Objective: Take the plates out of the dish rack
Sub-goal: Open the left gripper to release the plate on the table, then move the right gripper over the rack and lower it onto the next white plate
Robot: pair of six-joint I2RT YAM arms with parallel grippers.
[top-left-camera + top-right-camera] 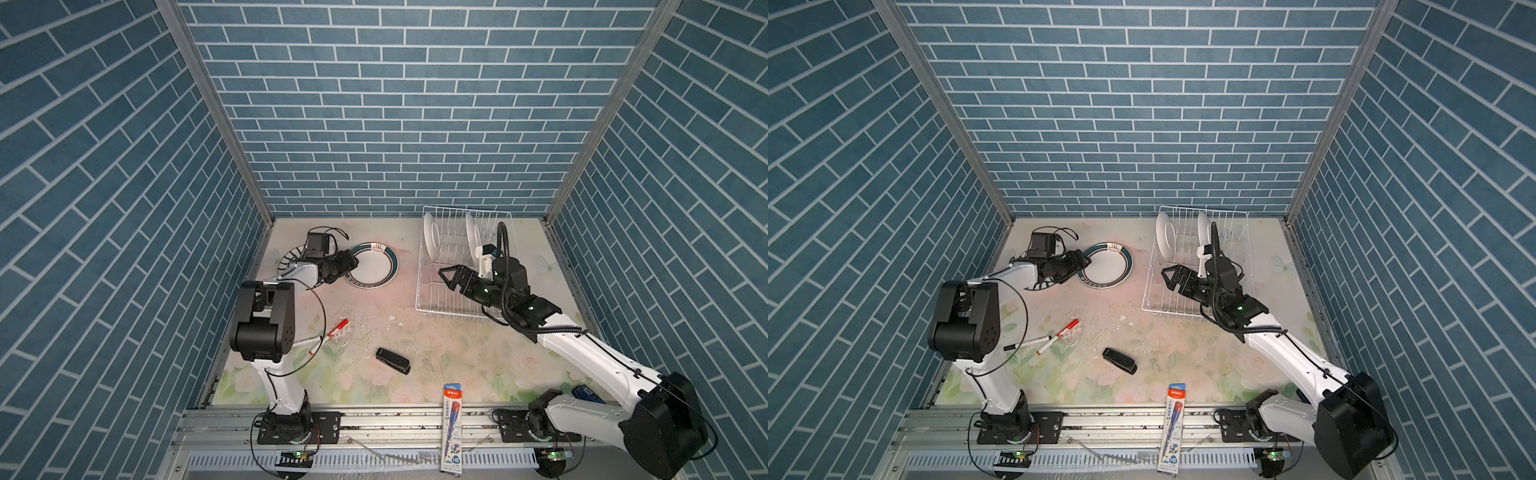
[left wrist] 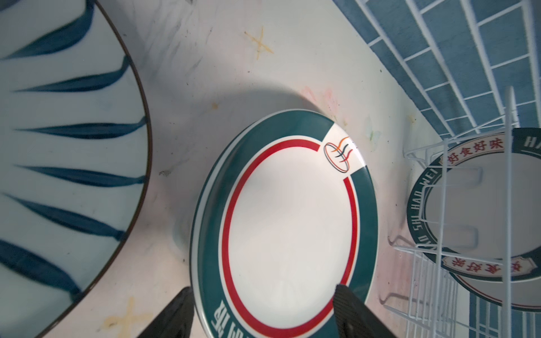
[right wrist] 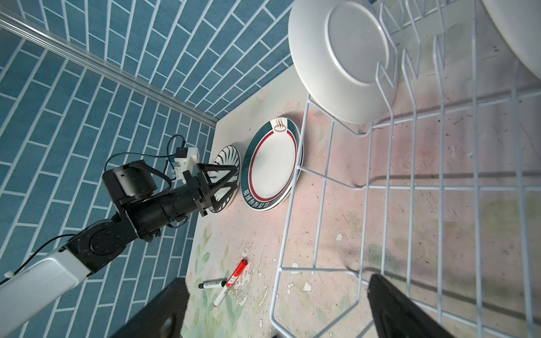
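left gripper (image 1: 352, 262) jaws apart, empty, by green-rimmed plate (image 1: 372, 266) on table (image 1: 457, 357) | right gripper (image 1: 445, 277) jaws wide, empty, over dish rack (image 1: 440, 299) | two plates (image 1: 431, 235) upright at rack's far end | next: pinch top rim, lift straight off prongs

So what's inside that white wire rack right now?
Two plates stand upright in the dish rack: an end plate and a middle plate, white backs showing in both top views. The right arm hangs over the rest, so anything beneath it is covered.
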